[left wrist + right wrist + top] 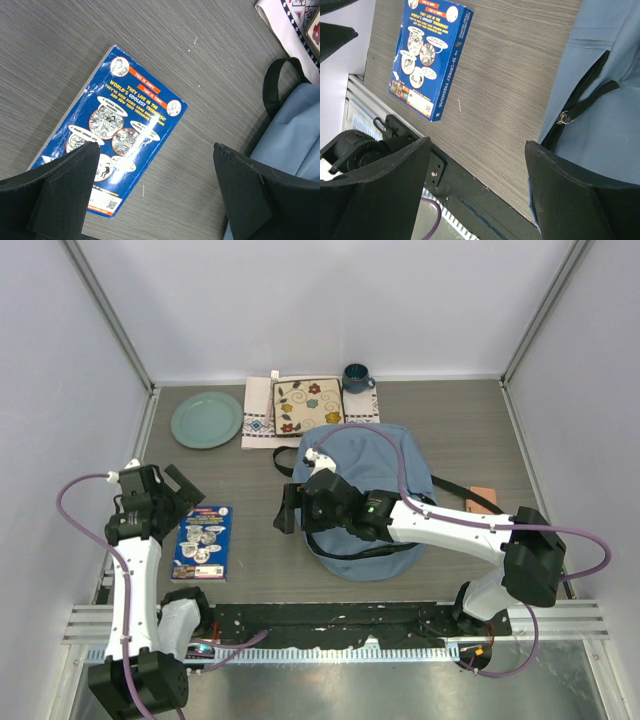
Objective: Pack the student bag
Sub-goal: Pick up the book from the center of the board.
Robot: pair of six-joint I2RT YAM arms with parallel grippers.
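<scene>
The student bag (365,490), a light-blue fabric backpack, lies flat in the middle of the table. Its dark zipper and metal pull (565,117) show in the right wrist view. A blue paperback book (203,542) lies face down to the bag's left. My left gripper (178,492) hovers open above the book's far end, with bare table between its fingers (156,150). My right gripper (288,508) hangs open over the bag's left edge (605,75). Its fingers (477,145) hold nothing, and the book (427,55) lies farther left.
At the back stand a green plate (207,419), a white embroidered cloth mat (262,415) with a flowered square plate (308,405) on it, and a blue mug (356,377). A black strap (460,490) and a small orange thing (483,497) lie right of the bag. Walls enclose three sides.
</scene>
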